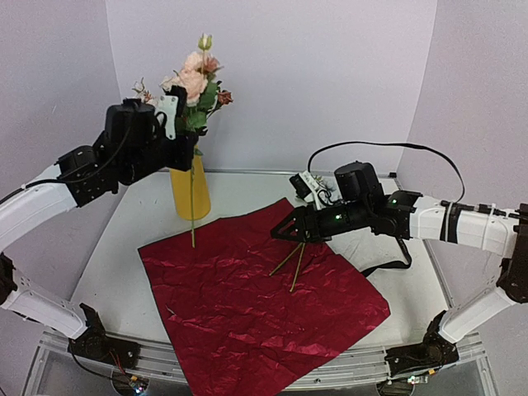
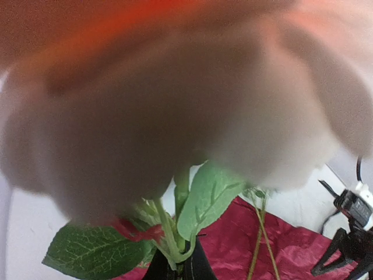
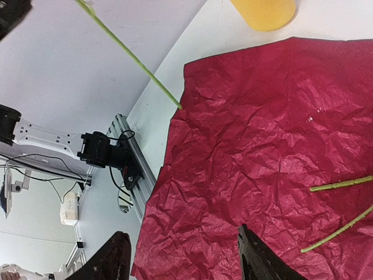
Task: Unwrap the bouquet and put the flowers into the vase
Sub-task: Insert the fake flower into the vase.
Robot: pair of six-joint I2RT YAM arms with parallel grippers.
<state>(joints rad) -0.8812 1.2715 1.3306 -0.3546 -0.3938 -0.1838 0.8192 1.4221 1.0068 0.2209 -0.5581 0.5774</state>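
Note:
My left gripper (image 1: 185,139) is shut on a single flower with a pink bloom, held up above the yellow vase (image 1: 190,195). One long green stem (image 1: 192,210) hangs down outside the vase, its tip near the edge of the red paper. In the left wrist view a blurred bloom (image 2: 175,99) fills the frame, and a green stem sits between the shut jaws of the gripper (image 2: 178,265). The dark red wrapping paper (image 1: 264,313) lies spread flat. My right gripper (image 1: 285,232) (image 3: 183,256) stands open over it, holding nothing. Two loose stems (image 1: 290,262) (image 3: 340,184) lie beside it.
The vase base (image 3: 263,11) stands just past the paper's far edge. A small white-and-black camera (image 1: 307,183) with a black cable (image 1: 371,146) sits on the right arm. White walls close in the back and sides. An aluminium rail (image 1: 346,373) runs along the near edge.

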